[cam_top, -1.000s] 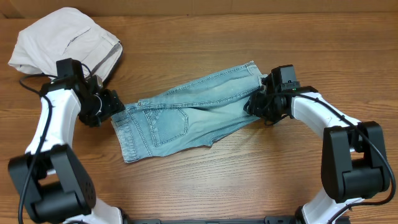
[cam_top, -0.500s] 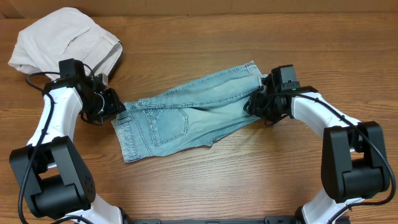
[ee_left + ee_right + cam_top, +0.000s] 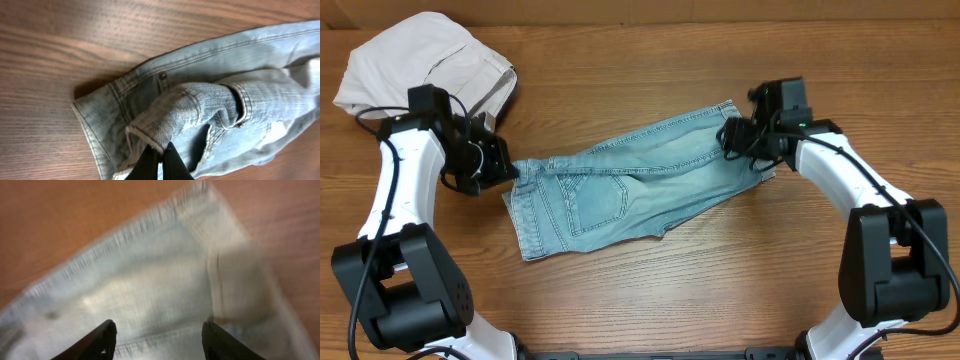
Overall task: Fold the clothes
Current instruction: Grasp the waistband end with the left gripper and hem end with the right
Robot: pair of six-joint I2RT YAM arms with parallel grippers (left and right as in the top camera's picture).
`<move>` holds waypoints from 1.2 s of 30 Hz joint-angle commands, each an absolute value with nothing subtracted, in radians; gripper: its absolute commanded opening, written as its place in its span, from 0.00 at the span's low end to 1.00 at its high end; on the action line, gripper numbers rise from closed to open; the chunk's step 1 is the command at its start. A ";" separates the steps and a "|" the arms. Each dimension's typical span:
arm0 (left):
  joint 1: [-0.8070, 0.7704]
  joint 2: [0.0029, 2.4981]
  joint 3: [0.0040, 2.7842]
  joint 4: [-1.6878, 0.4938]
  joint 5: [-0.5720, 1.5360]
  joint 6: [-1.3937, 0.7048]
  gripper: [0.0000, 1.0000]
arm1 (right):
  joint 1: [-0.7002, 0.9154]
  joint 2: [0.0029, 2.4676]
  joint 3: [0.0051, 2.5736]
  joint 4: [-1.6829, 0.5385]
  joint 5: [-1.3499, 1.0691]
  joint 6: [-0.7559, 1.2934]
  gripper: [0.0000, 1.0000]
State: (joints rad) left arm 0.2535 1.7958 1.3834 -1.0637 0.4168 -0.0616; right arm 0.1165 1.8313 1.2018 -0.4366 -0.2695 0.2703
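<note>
The light blue jeans (image 3: 630, 185) lie folded across the middle of the wooden table, waistband to the left and leg hems to the right. My left gripper (image 3: 508, 165) is at the waistband end. In the left wrist view it (image 3: 161, 152) is shut on a bunched fold of the waistband (image 3: 175, 117), pinched between its tips. My right gripper (image 3: 732, 138) hovers over the hem end. In the blurred right wrist view it (image 3: 159, 332) stands open, with the denim (image 3: 150, 280) below it and nothing between its fingers (image 3: 102, 337).
A heap of white fabric lies at the far left corner, just behind the left arm. Bare wooden tabletop (image 3: 720, 290) surrounds the jeans in front and on the far side.
The left gripper has shut on the waistband. The right gripper has moved from the near side of the hem end toward its far edge, and the hem end now lies a little flatter.
</note>
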 commanded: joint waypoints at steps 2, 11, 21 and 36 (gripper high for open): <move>0.255 1.802 1.429 -1.075 0.445 -0.022 0.04 | 0.109 1.810 1.217 -0.416 -0.163 0.336 0.59; 0.255 1.802 1.429 -1.077 0.445 -0.022 0.04 | 0.105 1.884 1.217 -0.418 -0.073 0.418 0.72; 0.255 1.802 1.429 -1.078 0.441 -0.022 0.04 | 0.101 1.937 1.217 -0.398 -0.088 0.427 0.63; 0.255 1.802 1.435 -1.077 0.442 -0.010 0.04 | 0.101 1.760 1.245 -0.447 -0.090 0.379 0.04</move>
